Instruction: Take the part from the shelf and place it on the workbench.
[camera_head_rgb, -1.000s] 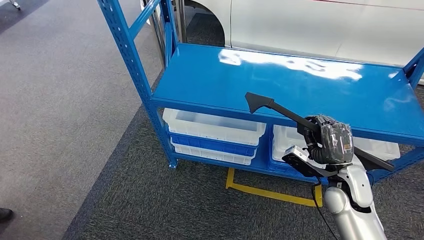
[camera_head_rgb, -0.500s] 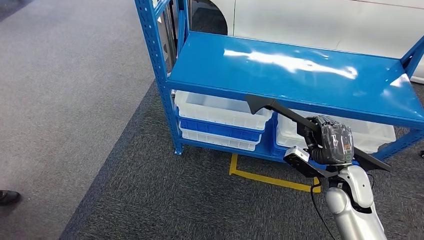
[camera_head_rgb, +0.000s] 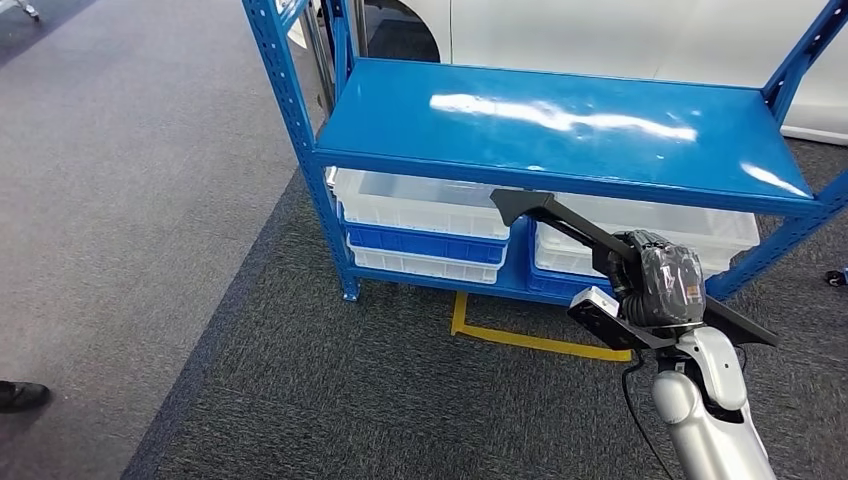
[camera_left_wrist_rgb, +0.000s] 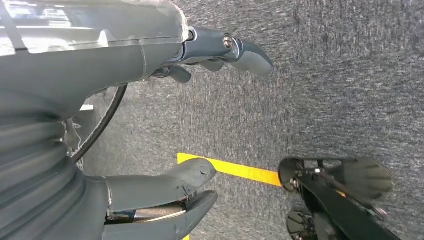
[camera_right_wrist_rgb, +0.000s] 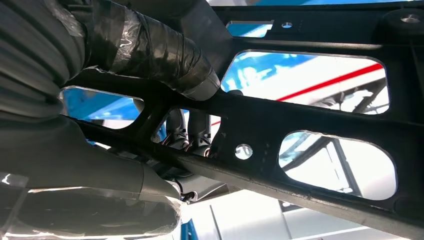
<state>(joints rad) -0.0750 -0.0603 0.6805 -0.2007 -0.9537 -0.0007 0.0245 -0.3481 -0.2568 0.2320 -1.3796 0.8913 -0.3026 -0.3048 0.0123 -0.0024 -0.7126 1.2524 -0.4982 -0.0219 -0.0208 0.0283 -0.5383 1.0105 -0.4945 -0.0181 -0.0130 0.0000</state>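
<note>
Black part (camera_head_rgb: 560, 221), gripped by the right hand (camera_head_rgb: 662, 283), slants toward the blue shelf (camera_head_rgb: 560, 120); left hand (camera_left_wrist_rgb: 125, 125) empty, fingers apart.

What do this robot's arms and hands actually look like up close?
The right arm is smooth silver metal with a black cable running alongside it. The right hand is dark, wrapped in glossy clear film, with a small white-edged camera box at the wrist. The left hand has a grey ribbed cover, thick grey fingers with rounded tips, a visible screw and a thin black cable.

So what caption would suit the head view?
Right hand grips a long black part before the blue shelf.
</note>
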